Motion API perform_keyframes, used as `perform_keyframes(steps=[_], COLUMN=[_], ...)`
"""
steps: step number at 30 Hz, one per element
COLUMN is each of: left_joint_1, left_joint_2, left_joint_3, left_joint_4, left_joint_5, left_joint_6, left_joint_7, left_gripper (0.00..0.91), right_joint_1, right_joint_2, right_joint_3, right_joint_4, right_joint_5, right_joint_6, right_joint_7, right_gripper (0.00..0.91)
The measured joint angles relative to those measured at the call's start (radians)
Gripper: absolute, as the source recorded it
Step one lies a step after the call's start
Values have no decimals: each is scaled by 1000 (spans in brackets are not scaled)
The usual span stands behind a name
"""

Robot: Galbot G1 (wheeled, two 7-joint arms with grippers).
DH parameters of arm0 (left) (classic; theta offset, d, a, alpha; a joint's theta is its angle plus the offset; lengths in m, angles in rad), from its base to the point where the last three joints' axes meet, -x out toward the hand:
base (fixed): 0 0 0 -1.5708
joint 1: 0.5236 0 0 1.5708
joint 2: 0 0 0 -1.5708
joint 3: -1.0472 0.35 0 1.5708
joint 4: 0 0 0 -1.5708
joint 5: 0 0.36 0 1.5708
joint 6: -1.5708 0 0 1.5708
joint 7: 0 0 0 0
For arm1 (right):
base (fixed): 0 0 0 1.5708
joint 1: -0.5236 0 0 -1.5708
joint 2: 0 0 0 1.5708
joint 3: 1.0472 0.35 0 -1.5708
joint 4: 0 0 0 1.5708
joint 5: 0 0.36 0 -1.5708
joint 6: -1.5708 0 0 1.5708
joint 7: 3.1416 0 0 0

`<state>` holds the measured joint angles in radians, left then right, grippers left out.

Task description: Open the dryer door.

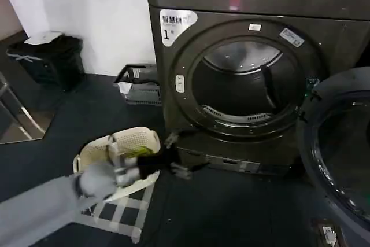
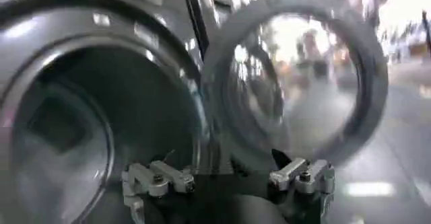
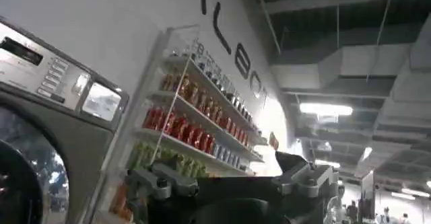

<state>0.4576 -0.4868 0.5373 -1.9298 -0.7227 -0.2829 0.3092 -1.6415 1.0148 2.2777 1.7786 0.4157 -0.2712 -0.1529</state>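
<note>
Well, on my far left a black bin (image 1: 49, 56) stands by the white wall. Nearer to me is a small white laundry basket (image 1: 124, 146) on the dark floor. My left gripper (image 1: 173, 155) hangs low in front of the basket, just below the front of the dryer (image 1: 173, 102). My left fingers (image 2: 158, 177) are spread wide apart and they hold nothing. A grey crate (image 1: 141, 88) sits on the floor beside the dryer. The dryer has a white label (image 1: 175, 25) with a "1" on it. Its round drum hole (image 1: 245, 85) is dark and I can see right inside. The dryer door (image 1: 341, 154) is swung wide open on my right side, away from the hole. My right gripper (image 3: 232, 181) points up at a shelf of drinks (image 3: 192, 128). Its fingers are spread wide too, with nothing between them.
</note>
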Motion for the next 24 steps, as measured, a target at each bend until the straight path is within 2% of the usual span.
perform_keyframes(steps=[7, 15, 21, 24], left_joint_1=[156, 272, 309, 319], left_joint_2=[178, 331, 411, 438], left_joint_3=[-146, -295, -359, -368], left_joint_4=[-48, -21, -9, 3], left_joint_5=[77, 145, 193, 250], left_joint_6=[109, 223, 323, 343], left_joint_7=[5, 11, 89, 121], left_gripper=[907, 907, 907, 907], right_joint_1=[17, 38, 40, 40], right_joint_2=[0, 8, 10, 10], right_joint_3=[-11, -29, -27, -24], right_joint_4=[1, 7, 7, 7], right_joint_5=[-10, -22, -22, -19], right_joint_6=[-2, -1, -1, -1], right_joint_7=[4, 4, 3, 3], right_gripper=[907, 907, 907, 907])
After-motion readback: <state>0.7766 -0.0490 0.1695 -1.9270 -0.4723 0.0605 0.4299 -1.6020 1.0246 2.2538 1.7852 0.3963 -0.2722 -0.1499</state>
